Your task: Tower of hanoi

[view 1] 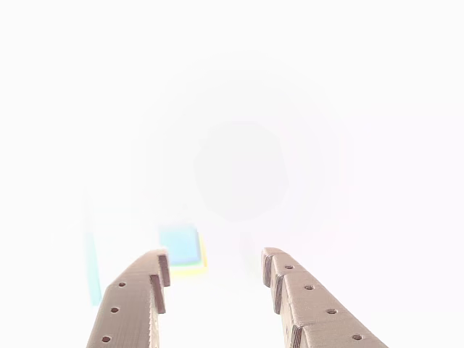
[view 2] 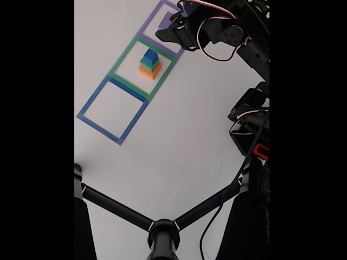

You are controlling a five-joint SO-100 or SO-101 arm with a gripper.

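The white tabletop [view 2: 190, 130] stretched below and to the left of the gripper in the fixed view, marked with three taped squares set in a diagonal row. The dark arm [view 2: 238, 38] reached in from the upper right, with red, white and black wires looping off it. A black tripod [view 2: 162, 230] spread its legs along the bottom edge, far below the gripper.

Of the squares, the blue square [view 2: 112, 111] lay farthest from the gripper, the green square [view 2: 143, 67] next to it, and the purple square [view 2: 162, 24] sat partly beneath the arm's front end.

The gripper [view 1: 214, 261] showed in the other view as two brown fingers entering from the bottom edge, spread wide apart with nothing between them; the rest of that picture was washed out to white.

The stack of blocks [view 2: 150, 64] stood inside the green square, just below and left of the arm's tip in the fixed view: orange at the base, green above, blue on top. In the other view a pale blue and yellow patch appeared just beside the left finger, too bleached to identify.
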